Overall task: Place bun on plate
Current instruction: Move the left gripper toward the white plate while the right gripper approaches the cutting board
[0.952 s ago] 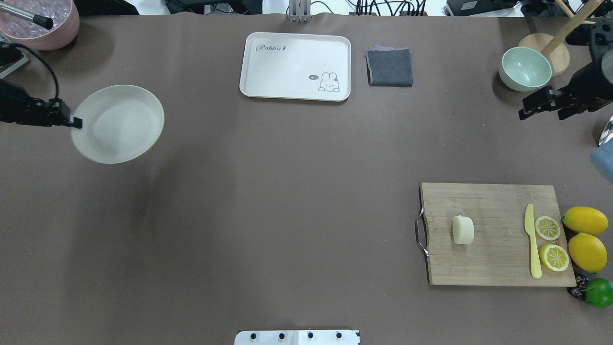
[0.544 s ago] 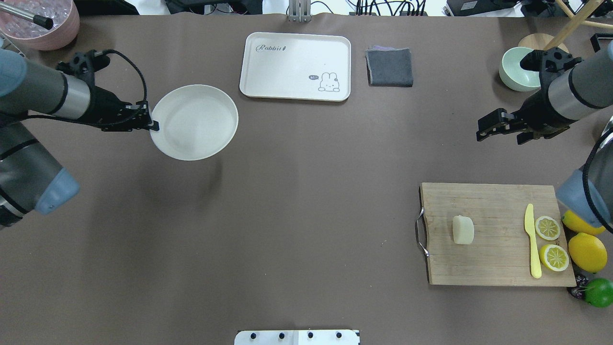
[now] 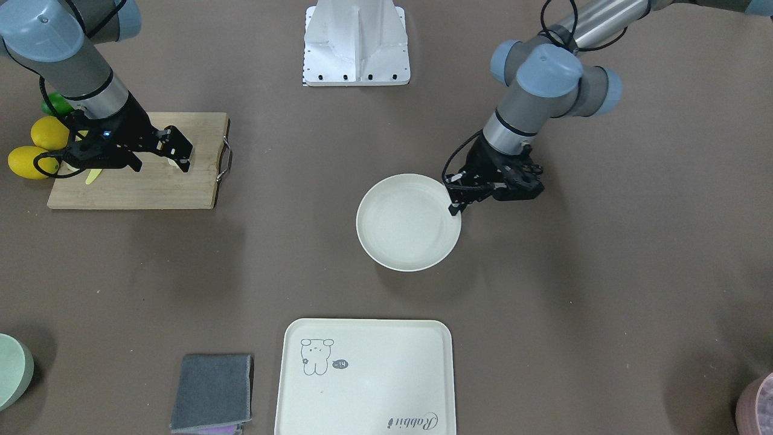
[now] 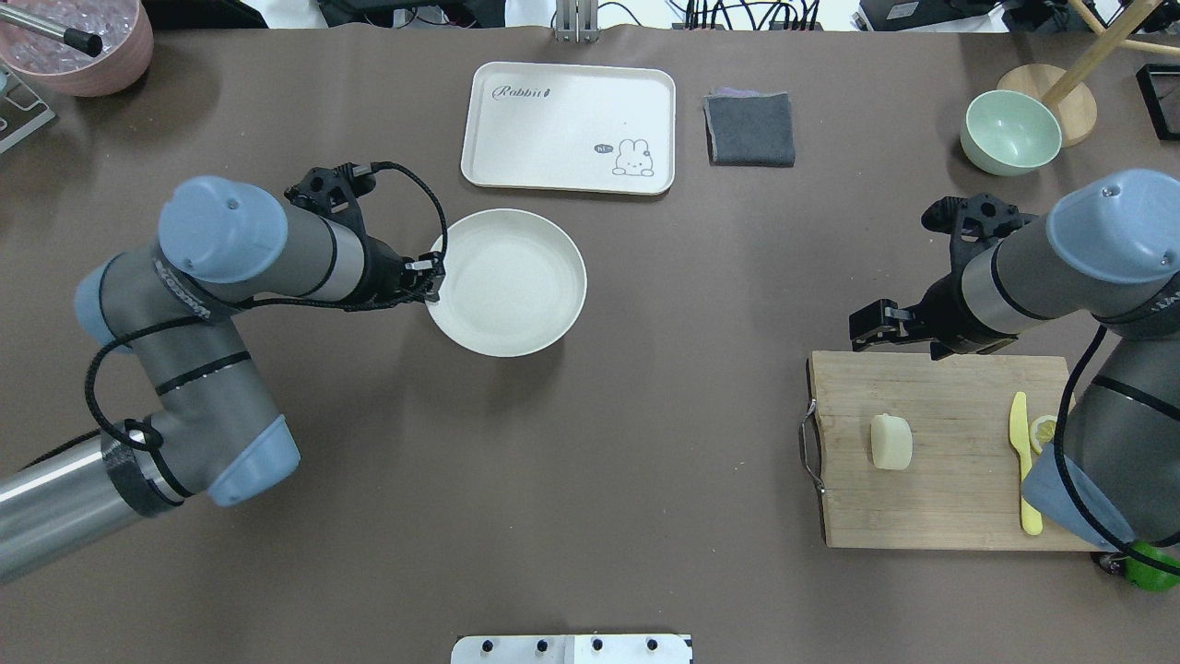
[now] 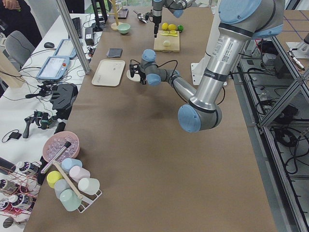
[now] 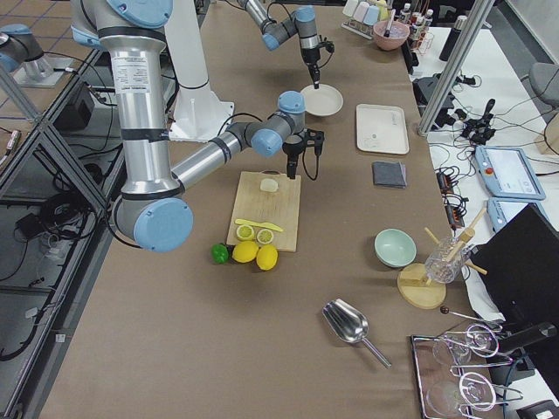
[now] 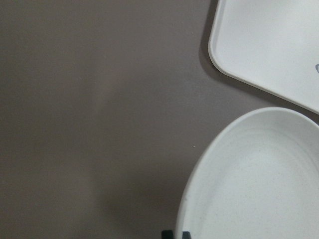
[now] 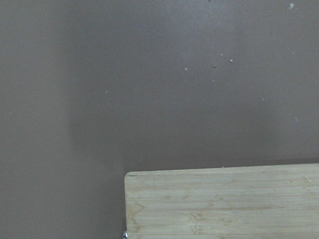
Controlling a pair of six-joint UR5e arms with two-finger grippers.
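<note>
Plate [image 4: 516, 295]: moved from 9 o'clock to centre, left gripper [image 4: 431, 279] fingers clamped on its rim. Right gripper [image 4: 871, 330]: fingers apart, now nearing your bun [image 4: 891, 442], 4 o'clock.

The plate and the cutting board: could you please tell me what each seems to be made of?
The plate is probably melamine or a similar plastic: matte cream, faintly speckled, no glaze shine. The cutting board is wood, possibly bamboo: pale strips with visible grain and an unvarnished look, with a shiny metal handle.

Open table [image 4: 682, 415] runs between plate [image 4: 516, 295] and cutting board [image 4: 949, 498]; tray [image 4: 568, 127] flanks plate
</note>
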